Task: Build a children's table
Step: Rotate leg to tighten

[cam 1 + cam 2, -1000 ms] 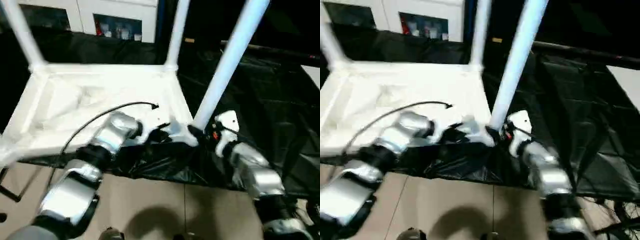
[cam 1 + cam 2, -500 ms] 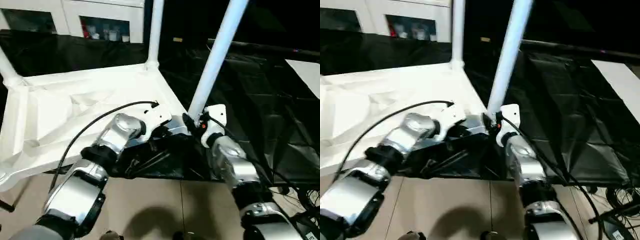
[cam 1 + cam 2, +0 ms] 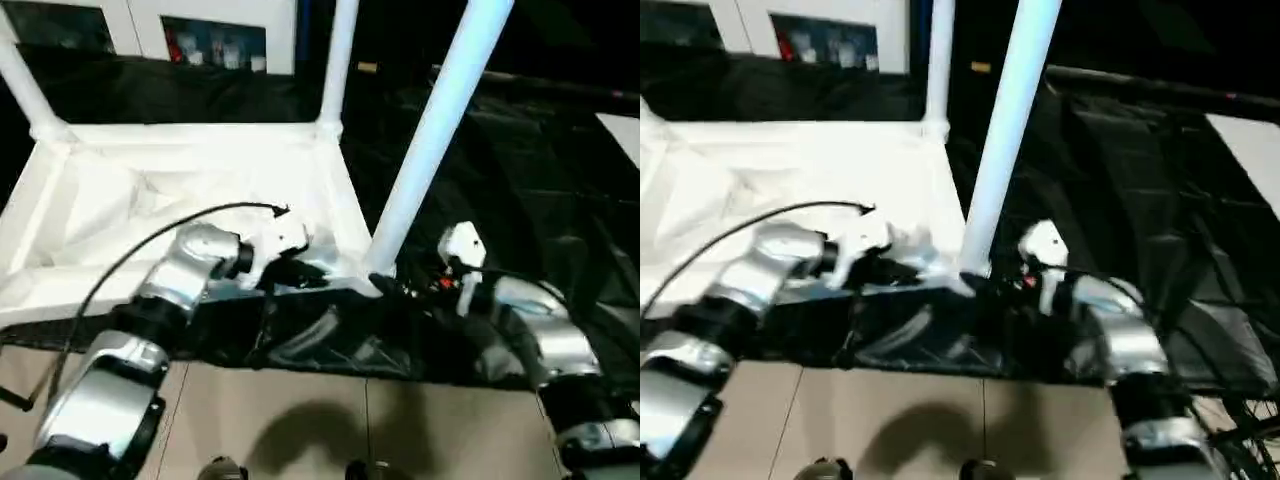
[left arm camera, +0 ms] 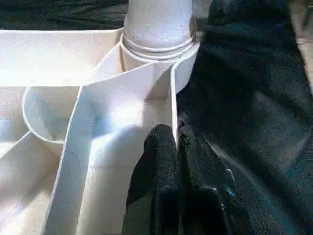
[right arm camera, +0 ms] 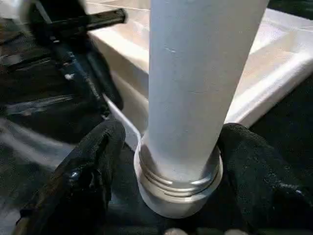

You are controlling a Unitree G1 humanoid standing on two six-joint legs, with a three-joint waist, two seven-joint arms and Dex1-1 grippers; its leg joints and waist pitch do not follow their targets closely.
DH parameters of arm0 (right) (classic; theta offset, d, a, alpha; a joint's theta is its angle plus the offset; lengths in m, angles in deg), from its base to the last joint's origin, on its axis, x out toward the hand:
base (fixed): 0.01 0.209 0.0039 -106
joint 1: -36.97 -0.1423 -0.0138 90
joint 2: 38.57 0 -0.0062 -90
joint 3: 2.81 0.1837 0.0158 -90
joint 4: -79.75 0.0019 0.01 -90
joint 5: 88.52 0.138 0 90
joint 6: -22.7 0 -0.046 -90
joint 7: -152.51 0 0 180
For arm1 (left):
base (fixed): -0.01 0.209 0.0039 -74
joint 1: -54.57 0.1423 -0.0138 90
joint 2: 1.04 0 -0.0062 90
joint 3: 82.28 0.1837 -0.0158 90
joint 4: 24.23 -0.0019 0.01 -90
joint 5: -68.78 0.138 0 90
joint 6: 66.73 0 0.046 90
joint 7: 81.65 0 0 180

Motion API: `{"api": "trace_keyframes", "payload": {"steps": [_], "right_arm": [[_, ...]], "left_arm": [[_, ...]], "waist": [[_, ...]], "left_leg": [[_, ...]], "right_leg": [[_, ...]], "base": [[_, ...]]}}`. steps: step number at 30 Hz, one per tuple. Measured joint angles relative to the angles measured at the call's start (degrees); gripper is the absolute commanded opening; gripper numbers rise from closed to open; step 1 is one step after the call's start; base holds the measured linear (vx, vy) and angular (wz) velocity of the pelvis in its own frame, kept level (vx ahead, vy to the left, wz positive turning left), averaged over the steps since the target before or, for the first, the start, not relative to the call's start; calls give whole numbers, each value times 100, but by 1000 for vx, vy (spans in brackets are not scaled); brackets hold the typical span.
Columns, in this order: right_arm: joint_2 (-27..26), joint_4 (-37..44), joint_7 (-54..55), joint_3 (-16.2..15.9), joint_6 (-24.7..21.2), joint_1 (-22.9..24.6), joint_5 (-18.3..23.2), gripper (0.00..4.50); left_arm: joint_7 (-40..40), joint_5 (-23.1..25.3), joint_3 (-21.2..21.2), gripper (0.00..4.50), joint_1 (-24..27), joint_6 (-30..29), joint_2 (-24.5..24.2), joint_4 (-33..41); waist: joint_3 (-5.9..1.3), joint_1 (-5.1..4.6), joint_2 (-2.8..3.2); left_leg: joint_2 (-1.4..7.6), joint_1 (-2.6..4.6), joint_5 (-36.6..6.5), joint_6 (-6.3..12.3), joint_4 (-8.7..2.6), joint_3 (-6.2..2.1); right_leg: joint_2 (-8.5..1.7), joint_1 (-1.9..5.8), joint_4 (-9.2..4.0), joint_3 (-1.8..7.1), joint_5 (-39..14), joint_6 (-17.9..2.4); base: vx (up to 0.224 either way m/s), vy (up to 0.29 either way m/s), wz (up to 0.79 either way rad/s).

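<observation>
Three legs stand up from my overturned tabletop [image 3: 190, 190], which lies ribbed side up on the black sheet [image 3: 500, 150] in front of the white cabinet [image 3: 210, 20]: the near leg [image 3: 430, 140] at the corner closest to me and two more at the far corners. My left gripper [image 4: 176, 147] is pinched on the tabletop's thin edge wall just beside the near leg's socket, one finger inside the rim and one outside. My right gripper [image 5: 171, 161] is spread, its two black fingers [image 5: 83, 171] flanking the base of that near leg where it seats in the socket, with small gaps on both sides.
</observation>
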Motion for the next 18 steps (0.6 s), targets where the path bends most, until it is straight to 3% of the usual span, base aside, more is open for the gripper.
{"api": "trace_keyframes", "payload": {"steps": [14, 18], "right_arm": [[78, -165, -483, -232, 15, -224, -129, 209], [108, -176, -566, -267, 14, -254, -130, 197]], "left_arm": [[400, 159, 254, 0, -24, 206, -251, 55], [448, 159, 279, 0, -51, 203, -265, 51]], "waist": [[-1, 25, -6], [-2, 23, -7]], "left_leg": [[8, 10, -14, -8, 19, 5], [8, 9, -14, -8, 19, 7]], "right_leg": [[-9, 25, 4, 2, -5, -8], [-9, 24, 2, 2, -6, -7]], "base": [[0, 0, 0], [0, 0, 0]]}}
